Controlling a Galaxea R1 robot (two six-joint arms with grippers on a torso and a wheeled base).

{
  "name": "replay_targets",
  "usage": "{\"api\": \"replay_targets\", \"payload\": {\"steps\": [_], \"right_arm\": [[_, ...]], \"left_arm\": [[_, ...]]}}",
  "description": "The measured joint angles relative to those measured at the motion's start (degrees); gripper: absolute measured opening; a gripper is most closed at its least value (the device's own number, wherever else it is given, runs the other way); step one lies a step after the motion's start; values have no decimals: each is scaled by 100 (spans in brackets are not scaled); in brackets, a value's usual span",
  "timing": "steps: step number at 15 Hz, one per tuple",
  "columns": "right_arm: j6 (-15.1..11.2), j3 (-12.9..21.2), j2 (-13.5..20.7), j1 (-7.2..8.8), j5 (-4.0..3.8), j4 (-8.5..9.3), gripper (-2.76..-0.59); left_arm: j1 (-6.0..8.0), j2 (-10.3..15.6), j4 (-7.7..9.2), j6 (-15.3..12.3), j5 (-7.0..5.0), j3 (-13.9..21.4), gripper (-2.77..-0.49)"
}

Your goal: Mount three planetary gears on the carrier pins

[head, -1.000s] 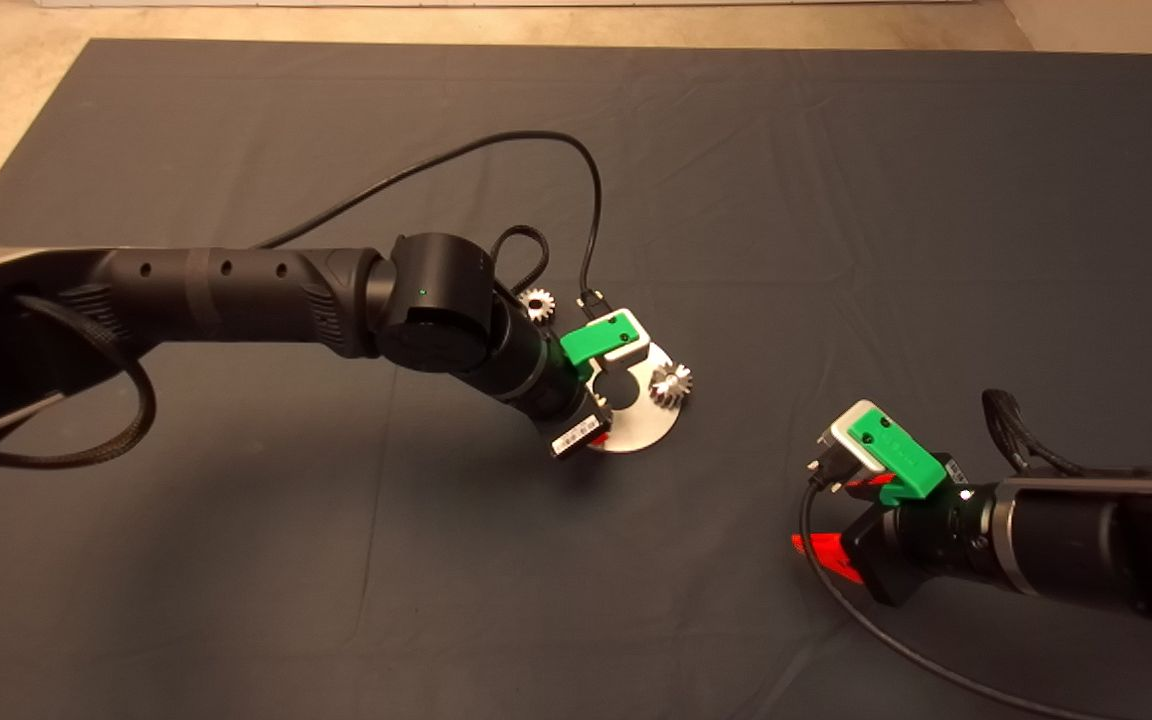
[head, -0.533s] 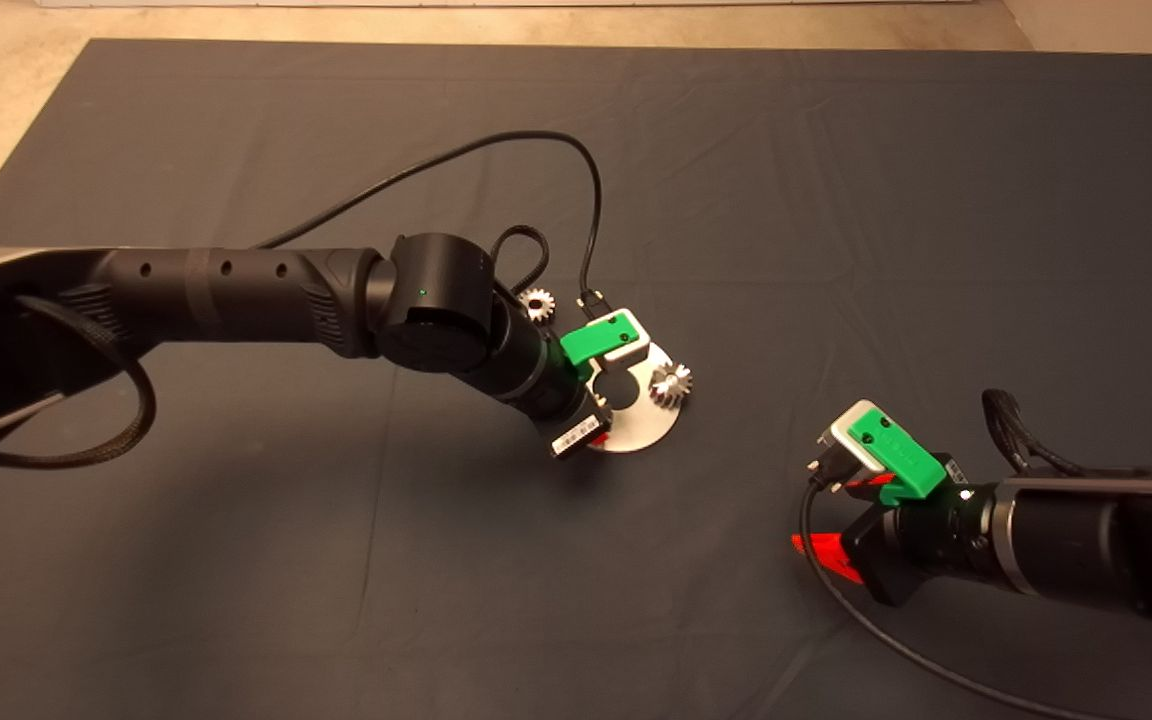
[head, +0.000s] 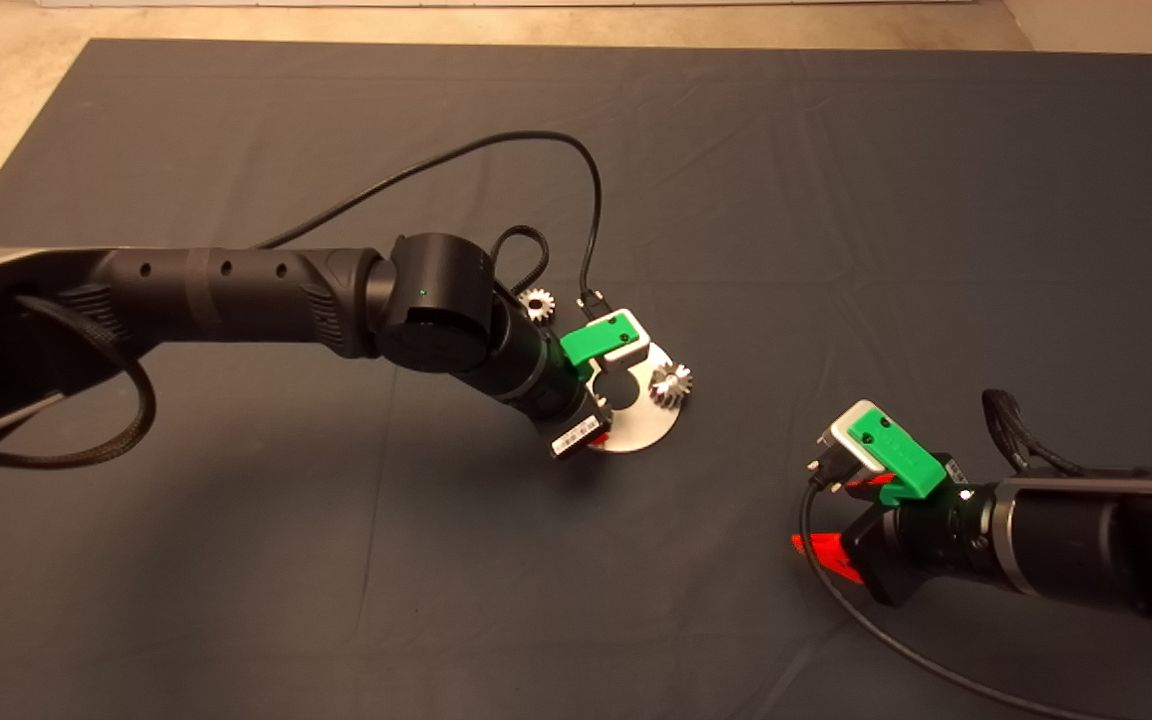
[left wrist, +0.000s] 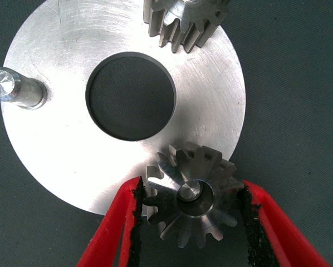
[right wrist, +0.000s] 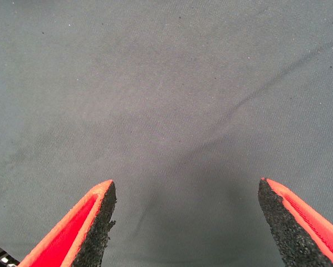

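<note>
While the left gripper (left wrist: 191, 214) pinches a gear (left wrist: 192, 200) between its pads, that gear sits over a pin (left wrist: 189, 191) at the disc's rim, the pin's tip showing in the bore, so it looks threaded on and ready to let go. Round the disc (head: 636, 425), near the middle of the mat (head: 836, 200), another gear (head: 672, 383) already sits on the side facing the right edge, and one pin (left wrist: 10, 87) stands bare. A third gear (head: 537, 303) lies loose just beyond, toward the far edge. Nearer the front right corner, the right gripper (right wrist: 186, 222) waits spread wide over bare mat.
</note>
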State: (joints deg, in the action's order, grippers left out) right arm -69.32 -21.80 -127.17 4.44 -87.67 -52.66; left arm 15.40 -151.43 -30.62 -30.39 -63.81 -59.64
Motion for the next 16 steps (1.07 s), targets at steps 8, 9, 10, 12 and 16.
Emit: {"api": "replay_targets", "payload": {"steps": [8, 9, 10, 12, 16], "right_arm": [[0, 0, 0, 0, -1, 0, -147], [0, 0, 0, 0, 0, 0, -147], [1, 0, 0, 0, 0, 0, -147], [1, 0, 2, 0, -1, 0, -147], [2, 0, 0, 0, 0, 0, -147]], "left_arm": [[-29, -2, 45, -1, -52, 7, -182], [-29, -2, 59, -1, -72, 7, -182], [-24, -4, 76, -1, -80, 7, -182], [-7, -15, 133, -1, -116, 27, -166], [230, -13, 470, 0, -582, 29, -152]]}}
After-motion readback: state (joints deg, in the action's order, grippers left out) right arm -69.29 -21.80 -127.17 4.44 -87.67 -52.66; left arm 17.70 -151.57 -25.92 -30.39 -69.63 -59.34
